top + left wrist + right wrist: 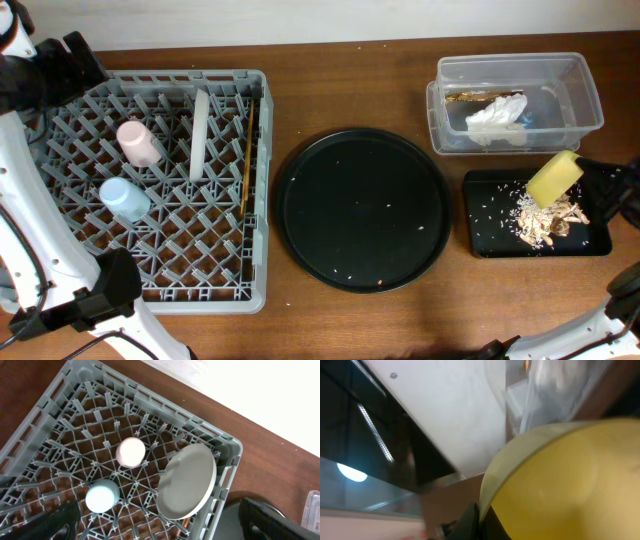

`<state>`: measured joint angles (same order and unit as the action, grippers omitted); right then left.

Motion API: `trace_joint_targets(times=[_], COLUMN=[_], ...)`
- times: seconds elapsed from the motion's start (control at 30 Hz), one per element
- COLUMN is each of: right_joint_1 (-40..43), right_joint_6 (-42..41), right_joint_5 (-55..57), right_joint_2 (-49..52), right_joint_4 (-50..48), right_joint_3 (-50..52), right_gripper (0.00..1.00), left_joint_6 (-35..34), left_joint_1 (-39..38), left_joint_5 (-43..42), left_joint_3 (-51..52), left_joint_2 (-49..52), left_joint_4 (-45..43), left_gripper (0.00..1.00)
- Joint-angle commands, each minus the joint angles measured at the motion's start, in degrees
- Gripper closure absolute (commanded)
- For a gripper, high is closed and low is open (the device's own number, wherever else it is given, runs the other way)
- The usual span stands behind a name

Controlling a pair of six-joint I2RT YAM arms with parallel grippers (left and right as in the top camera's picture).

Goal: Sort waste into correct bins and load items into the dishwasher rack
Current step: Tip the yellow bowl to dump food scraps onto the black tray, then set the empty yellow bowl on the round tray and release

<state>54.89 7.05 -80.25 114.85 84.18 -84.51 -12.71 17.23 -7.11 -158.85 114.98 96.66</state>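
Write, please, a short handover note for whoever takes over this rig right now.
Left gripper: jaws open, empty, above the rack.
Right gripper: shut on the yellow cup, which is tipped over the black tray.
Done: pink cup, blue cup, plate and chopsticks are in the rack; scraps are in the black tray; tissue is in the tub.
Left: yellow cup into the rack.
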Motion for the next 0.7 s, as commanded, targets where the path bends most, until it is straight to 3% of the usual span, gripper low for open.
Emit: trace_joint_targets(times=[0.0,0.07,0.2,0.23,0.33,0.43,0.5,0.67], right_joint_1=[0.33,0.31,0.31,0.28,0.26,-0.96,-2.82,-20.35], right_joint_6=[6.67,1.33,2.01,7.04,7.80,25.24,25.09,22.84], right_joint_5=[-7.39,-4.33,-4.48,-5.01,-3.06,-2.82,-2.69,7.26], right_joint_2=[0.07,0.07,0.07,0.04,0.02,-2.99,-6.80,-16.94], right_joint_4=[4.22,3.93,4.15,6.40,4.31,13.20,13.18,12.61], right_joint_3=[-0.02,-0.02,-0.02,-0.02,-0.02,-1.05,-1.90,-10.27], right_gripper=[0.96,0.96,0.96,0.96,0.96,0.96,0.96,0.96], left_joint_6=[-0.11,-0.11,-0.11,-0.11,-0.11,-0.11,-0.11,-0.11], left_joint_1=[0.09,0.09,0.09,0.09,0.09,0.09,0.09,0.09], left_joint_5=[-0.17,-0.17,-0.17,-0.17,-0.17,-0.17,-0.17,-0.17], left_joint_3=[-0.59,-0.59,-0.59,-0.59,-0.57,-0.59,-0.59,-0.59], left_joint_2=[-0.83,-0.83,-0.83,-0.83,-0.83,-0.83,-0.83,-0.83], left_joint_4=[0.04,0.02,0.02,0.02,0.02,0.04,0.02,0.02], left_gripper=[0.00,0.01,0.01,0.01,0.01,0.01,0.01,0.01])
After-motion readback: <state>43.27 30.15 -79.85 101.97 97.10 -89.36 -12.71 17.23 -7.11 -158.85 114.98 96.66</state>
